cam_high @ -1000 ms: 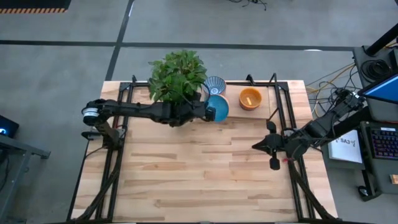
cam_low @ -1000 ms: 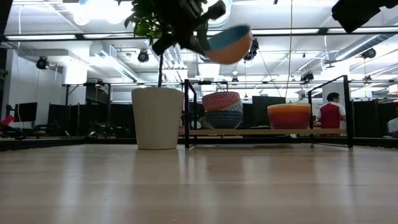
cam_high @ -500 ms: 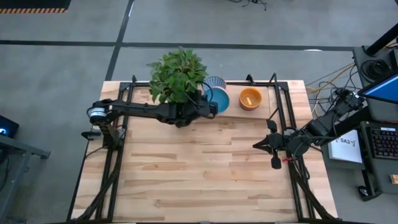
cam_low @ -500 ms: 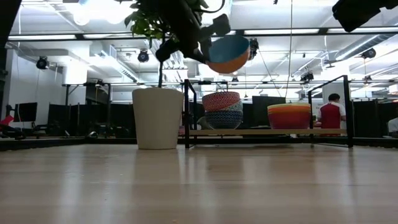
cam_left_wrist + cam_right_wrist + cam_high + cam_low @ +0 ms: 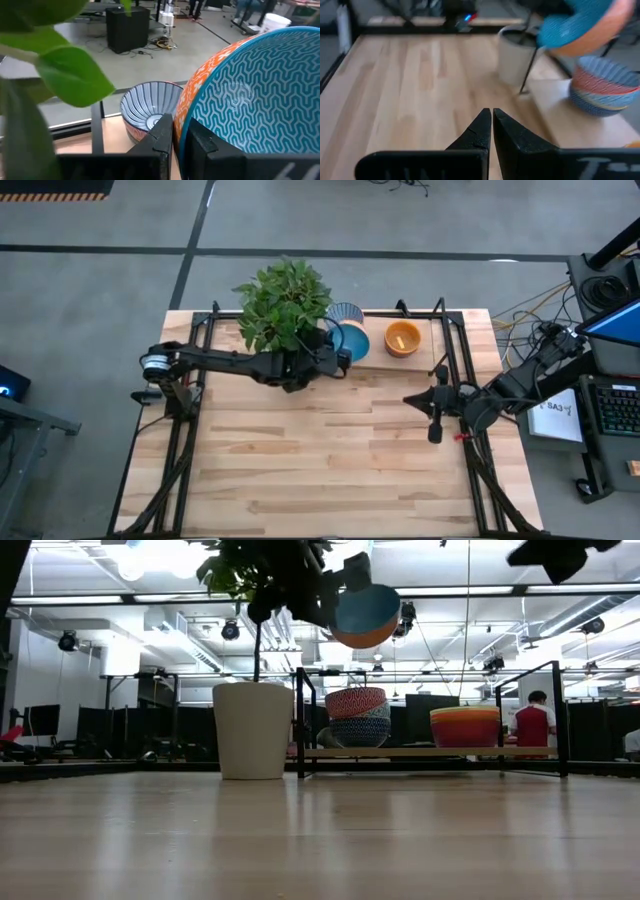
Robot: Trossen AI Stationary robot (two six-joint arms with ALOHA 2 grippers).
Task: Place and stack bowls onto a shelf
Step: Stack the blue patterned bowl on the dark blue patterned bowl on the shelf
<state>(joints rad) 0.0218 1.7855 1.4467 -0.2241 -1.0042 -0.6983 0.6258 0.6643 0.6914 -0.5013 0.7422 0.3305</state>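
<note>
My left gripper (image 5: 338, 358) is shut on a bowl (image 5: 352, 342), orange outside and teal-patterned inside, which it holds high above the shelf (image 5: 420, 752) and shows in the low view as bowl (image 5: 366, 615). Just beyond it a stack of patterned bowls (image 5: 358, 717) rests on the shelf plank; its top bowl (image 5: 147, 107) is blue-white striped inside. A second stack of orange and yellow bowls (image 5: 402, 338) stands to the right on the same plank. My right gripper (image 5: 432, 435) hangs shut over the table's right side, apart from everything. My left gripper (image 5: 176, 137) pinches the bowl's rim (image 5: 181, 125), with one finger (image 5: 197, 142) inside the bowl and the other finger (image 5: 162, 135) on its orange outer wall. The fingers come about level from the table's left. The bowl is lifted clear and tilted.
A leafy plant (image 5: 285, 300) in a white pot (image 5: 253, 728) stands at the shelf's left end, right beside my left arm. Thin black posts (image 5: 298, 720) frame the shelf. Bare wooden tabletop (image 5: 320, 450) lies near the front. A person (image 5: 533, 720) is in the room behind.
My left gripper has carried the orange and teal bowl toward the table's far edge, closer to the patterned stack, and the bowl has tipped a little on the way. My right gripper has shifted slightly toward the table's far edge and turned.
</note>
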